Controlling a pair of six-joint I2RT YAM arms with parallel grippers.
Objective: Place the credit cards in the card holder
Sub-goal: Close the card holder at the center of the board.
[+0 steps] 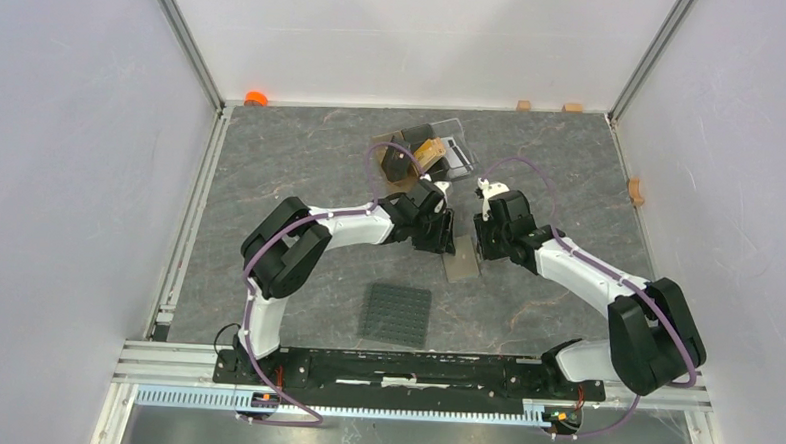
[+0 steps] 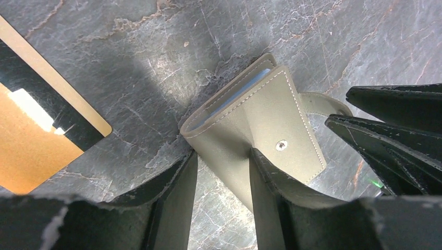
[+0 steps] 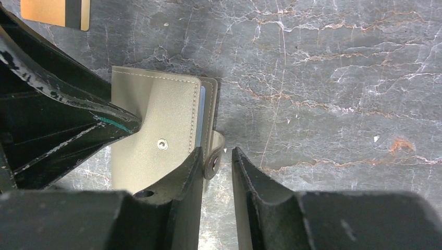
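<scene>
The olive-taupe card holder [image 1: 460,261] lies folded on the stone table between both arms, with a bluish pocket edge showing. My left gripper [image 2: 223,153] has its fingers astride the holder's [image 2: 260,112] edge, and the cover creases at one finger. My right gripper [image 3: 217,151] stands open around the snap tab [image 3: 213,156]. One of its fingers is close to the tab and a gap shows beside the other. A gold-orange credit card [image 2: 31,140] with a black stripe sits off to the side, also seen in the right wrist view as the gold-orange card [image 3: 54,11].
A clear stand [image 1: 437,149] holding cards stands behind the grippers. A dark grey studded mat [image 1: 397,314] lies in front of them. Small orange and tan blocks [image 1: 256,98] sit along the back and right walls.
</scene>
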